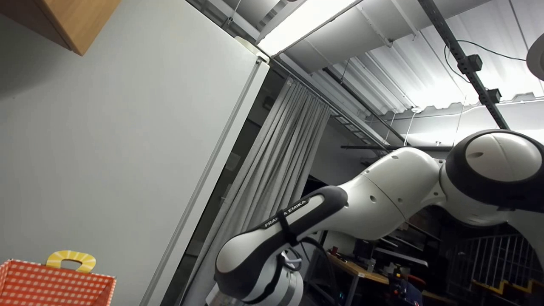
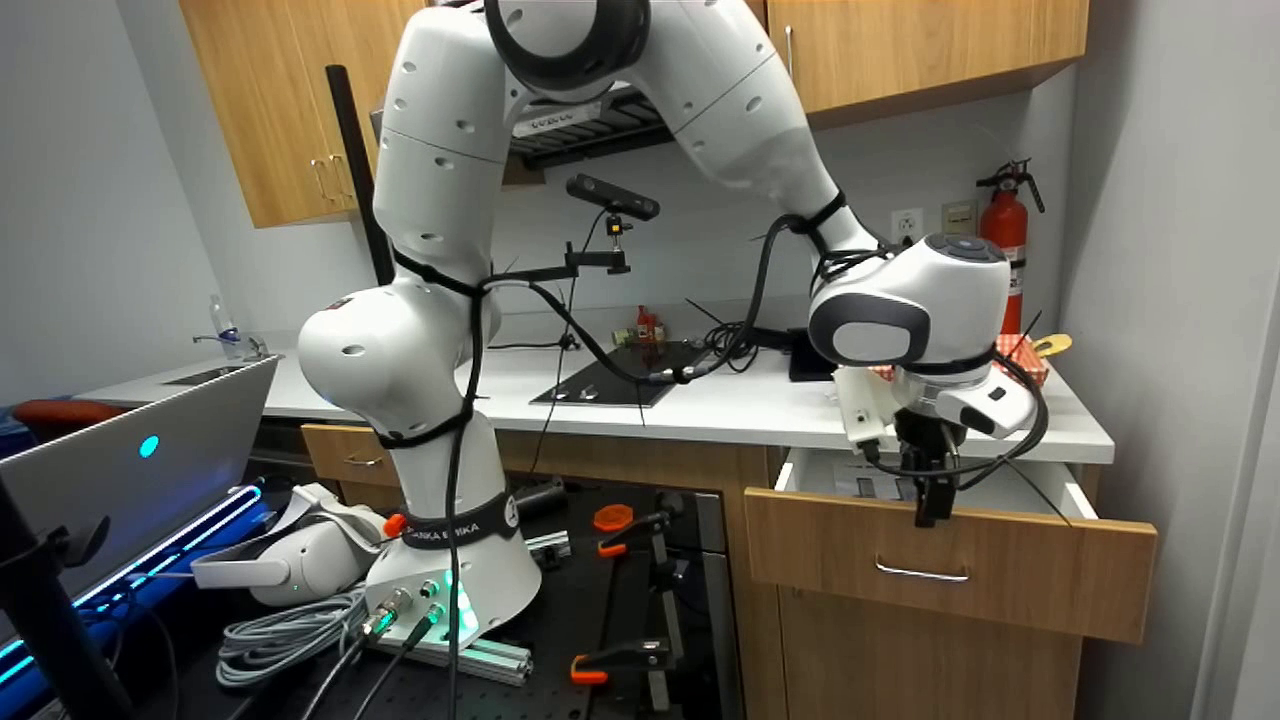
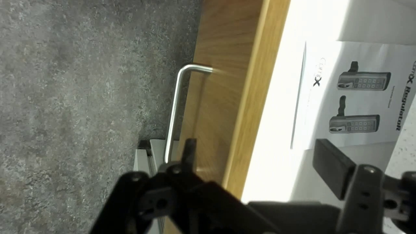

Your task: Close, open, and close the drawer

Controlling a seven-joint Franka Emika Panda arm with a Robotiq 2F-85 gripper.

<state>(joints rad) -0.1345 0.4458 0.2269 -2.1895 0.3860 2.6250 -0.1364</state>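
Observation:
The wooden drawer (image 2: pixel 830 550) under the white counter is pulled partly open in an exterior view. Its front panel also shows in the wrist view (image 3: pixel 224 81). A silver bar handle (image 2: pixel 920 573) is on its front, and shows in the wrist view too (image 3: pixel 174 104). My gripper (image 3: pixel 260 149) is open, with one finger over the outer face of the panel and one over the drawer's inside. In an exterior view the gripper (image 2: pixel 930 515) points down at the panel's top edge. I cannot tell whether a finger touches the panel. A printed booklet (image 3: pixel 360 97) lies in the drawer.
The white counter (image 2: pixel 690 412) overhangs the drawer. A red checked box (image 1: pixel 55 282) with a yellow handle stands on it, by a fire extinguisher (image 2: pixel 1005 235). A black cooktop (image 2: pixel 620 375) is farther left. A grey wall (image 2: pixel 1170 300) is close on the right. Loose cables hang from the arm.

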